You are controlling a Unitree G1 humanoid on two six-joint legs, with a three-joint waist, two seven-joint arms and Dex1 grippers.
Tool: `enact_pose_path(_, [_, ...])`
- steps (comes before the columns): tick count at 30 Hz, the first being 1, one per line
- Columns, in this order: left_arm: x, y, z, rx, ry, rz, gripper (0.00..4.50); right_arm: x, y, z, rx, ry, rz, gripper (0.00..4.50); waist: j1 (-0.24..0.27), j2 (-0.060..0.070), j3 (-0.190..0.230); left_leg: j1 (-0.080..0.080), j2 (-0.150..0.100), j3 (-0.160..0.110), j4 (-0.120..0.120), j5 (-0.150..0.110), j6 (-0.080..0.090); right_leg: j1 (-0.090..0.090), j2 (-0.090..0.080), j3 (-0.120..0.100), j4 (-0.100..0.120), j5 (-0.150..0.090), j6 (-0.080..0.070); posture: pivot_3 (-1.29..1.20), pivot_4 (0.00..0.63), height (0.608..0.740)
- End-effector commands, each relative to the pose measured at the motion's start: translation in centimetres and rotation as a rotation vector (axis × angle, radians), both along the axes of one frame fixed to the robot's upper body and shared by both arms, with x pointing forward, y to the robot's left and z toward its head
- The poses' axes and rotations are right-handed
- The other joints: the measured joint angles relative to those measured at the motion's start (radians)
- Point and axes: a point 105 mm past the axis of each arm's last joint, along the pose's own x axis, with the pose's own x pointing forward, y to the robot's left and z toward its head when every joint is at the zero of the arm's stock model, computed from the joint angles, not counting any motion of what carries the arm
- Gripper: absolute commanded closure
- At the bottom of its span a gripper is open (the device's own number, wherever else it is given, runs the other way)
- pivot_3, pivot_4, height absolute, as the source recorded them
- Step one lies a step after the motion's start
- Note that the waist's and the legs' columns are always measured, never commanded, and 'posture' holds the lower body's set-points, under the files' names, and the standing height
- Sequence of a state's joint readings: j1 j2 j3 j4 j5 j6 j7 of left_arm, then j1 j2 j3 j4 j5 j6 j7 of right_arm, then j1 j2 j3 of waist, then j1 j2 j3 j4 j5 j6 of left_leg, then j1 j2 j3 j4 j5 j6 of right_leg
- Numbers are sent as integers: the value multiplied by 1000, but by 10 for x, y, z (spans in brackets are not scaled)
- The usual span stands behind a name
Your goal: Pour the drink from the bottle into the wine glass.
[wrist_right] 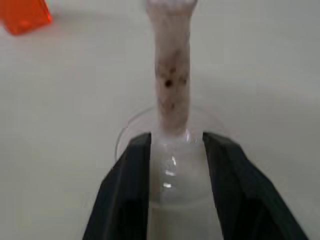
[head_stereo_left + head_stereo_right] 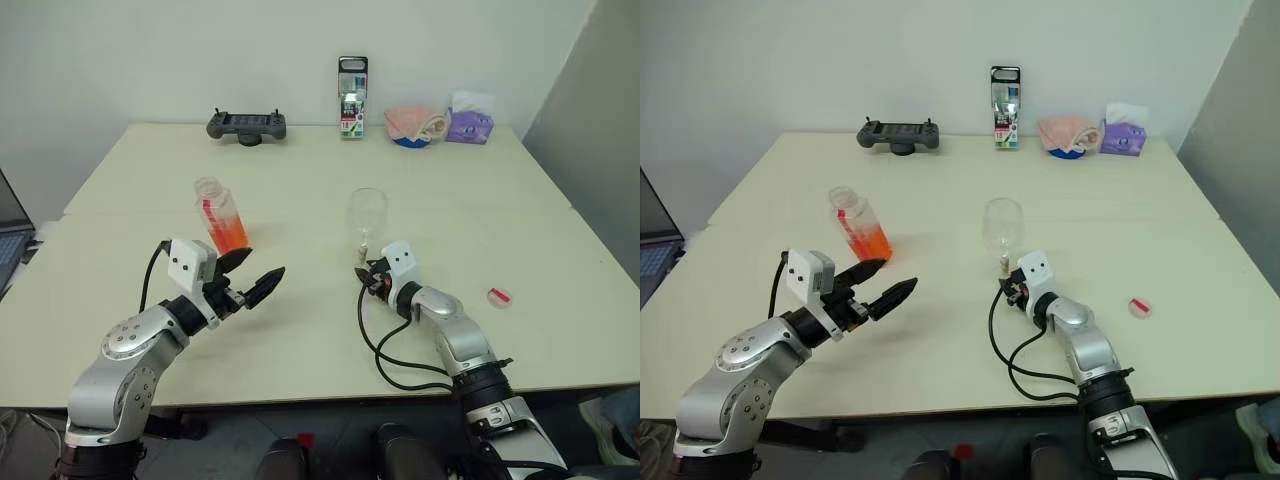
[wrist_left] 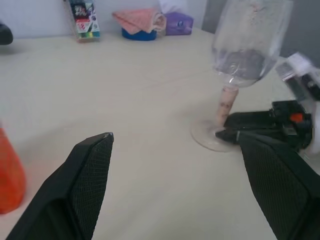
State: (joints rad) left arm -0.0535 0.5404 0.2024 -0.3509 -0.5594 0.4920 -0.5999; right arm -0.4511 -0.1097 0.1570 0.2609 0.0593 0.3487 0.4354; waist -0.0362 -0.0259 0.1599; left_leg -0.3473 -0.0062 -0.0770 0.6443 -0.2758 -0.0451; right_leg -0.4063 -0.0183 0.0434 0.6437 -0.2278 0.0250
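Right gripper (image 1: 172,150): low, fingers slightly apart astride the wine glass (image 2: 367,222) stem base, over its round foot, contact unclear | Left gripper (image 2: 250,280): level, fingers wide apart, empty | Bottle (image 2: 219,214): clear plastic, uncapped, drink (image 2: 230,235) orange-red, just beyond left fingertips | Glass bowl: clear, contents indiscernible.

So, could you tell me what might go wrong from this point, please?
1. The right tool sits at the wine glass foot, fingers either side of the thin stem; a sideways nudge could tip the glass.
2. The bottle stands uncapped, its cap lying far off to the right; a knock from the open left tool nearby could spill the drink.
3. The glass bowl is narrow, so pouring may miss it.
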Motion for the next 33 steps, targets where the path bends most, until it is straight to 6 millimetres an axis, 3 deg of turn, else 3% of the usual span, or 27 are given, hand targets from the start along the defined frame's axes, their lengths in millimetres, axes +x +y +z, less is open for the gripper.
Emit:
enact_pose_path(1, [2, 4, 9, 8, -57, 24, 287, -5, 0, -13, -30, 47, 13, 1570, -3, 0, 0, 0, 1, 0, 0, 0, 0, 0, 0, -1, 0, 0, 0, 0, 150, 740])
enact_pose_path(5, [5, 11, 7, 16, -68, 59, 287, -7, -2, -8, -48, 23, 24, 139, -7, 1, 1, 0, 2, -2, -2, 0, 0, -1, 1, -2, 0, 0, 0, 0, 150, 740])
enact_pose_path(6, [6, 14, 7, 20, -77, 79, 287, -9, -2, -6, -54, 18, 36, 26, -7, 1, 2, 0, 2, -2, -2, 0, 0, -1, 1, -2, 0, 0, 0, 0, 150, 740])
enact_pose_path(9, [10, 25, 7, 22, -108, 152, 287, -17, -5, 6, -79, -6, 82, 26, -4, 1, 4, -1, 1, -2, -1, 0, 0, -1, 0, -2, -1, 0, 0, 0, 150, 740])
enact_pose_path(14, [14, 50, 11, 42, -192, 354, 287, -33, -35, 55, -120, -73, 113, 26, 0, 2, 9, -10, 0, -2, -1, 0, 0, -8, 0, -2, -1, 2, 6, 0, 150, 740])
enact_pose_path(19, [23, 67, 12, 33, -225, 487, 287, -62, -68, 120, -185, -121, 243, 26, 6, -1, 16, -18, -1, -3, 0, 0, -1, -15, -1, -3, -1, 3, 9, 0, 150, 740])
enact_pose_path(22, [28, 83, 12, 24, -231, 600, 287, -82, -73, 161, -173, -124, 358, 26, 4, -3, 21, -18, 0, -3, 1, 0, -1, -15, -1, -3, 0, 3, 9, 0, 150, 740])
enact_pose_path(24, [29, 77, 14, 25, -245, 583, 287, -82, -77, 181, -169, -151, 354, 26, 3, -4, 21, -18, 0, -3, 1, 0, 0, -15, 0, -4, -1, 3, 9, 0, 150, 740])
enact_pose_path(27, [41, 60, 19, 46, -278, 520, 287, -73, -80, 230, -153, -265, 317, 26, 4, -3, 23, -18, -1, -2, 0, 0, 0, -15, 0, -3, -1, 3, 9, 0, 150, 740])
enact_pose_path(30, [50, 61, 22, 46, -287, 544, 287, -74, -76, 244, -124, -290, 351, 26, 10, -4, 23, -18, -1, -3, 1, 0, 0, -14, 0, -4, -1, 4, 10, 0, 150, 740])
enact_pose_path(33, [59, 70, 26, 56, -300, 582, 287, -74, -72, 245, -136, -294, 369, 26, 10, -4, 23, -20, -1, -2, 0, 0, 0, -15, -1, -4, -3, 4, 10, 0, 150, 740])
